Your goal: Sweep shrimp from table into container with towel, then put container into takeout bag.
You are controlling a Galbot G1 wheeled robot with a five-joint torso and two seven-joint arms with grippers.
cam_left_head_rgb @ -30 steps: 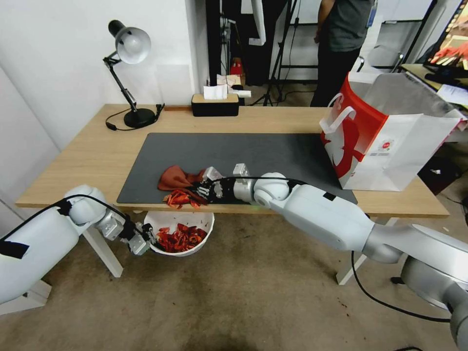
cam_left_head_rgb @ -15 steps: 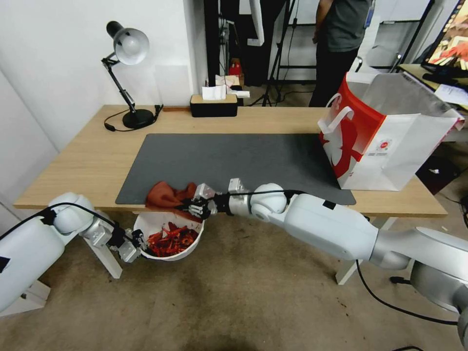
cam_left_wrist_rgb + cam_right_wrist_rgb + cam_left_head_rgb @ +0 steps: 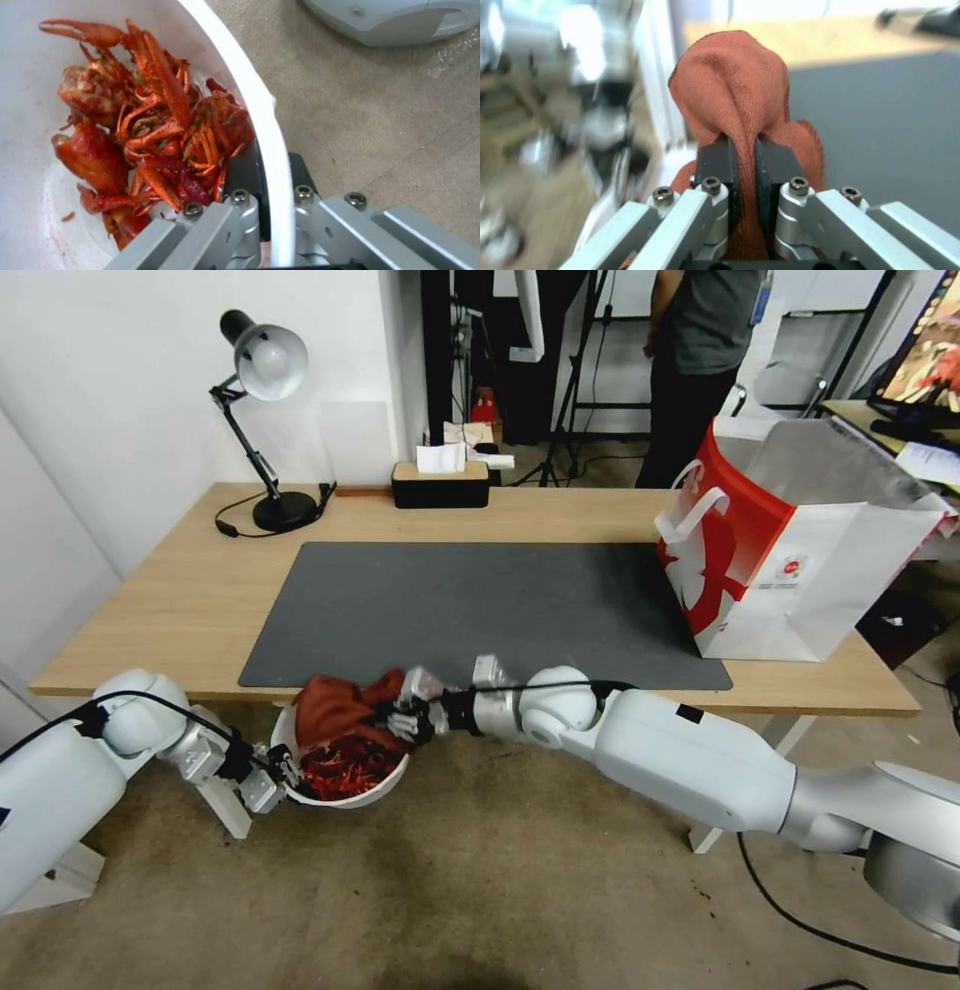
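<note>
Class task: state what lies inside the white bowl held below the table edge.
The white bowl holds red crayfish. The rust-red towel, drooping over its far rim, covers part of the inside.

Left arm reaching low below the table (image 3: 180,600) edge, its pincer (image 3: 272,778) clamping the bowl (image 3: 345,795) rim. Right arm stretching across leftward, its pincer (image 3: 400,720) pinching the towel (image 3: 335,705) above the bowl.

The head view looks forward and down from above onto the table (image 3: 180,600), taking in both arms and the floor. The left wrist view sits close over the left gripper (image 3: 272,210), facing into the container (image 3: 265,112). The right wrist view looks closely along the right gripper (image 3: 745,165) at the towel (image 3: 732,82). All views share the container's surroundings.
</note>
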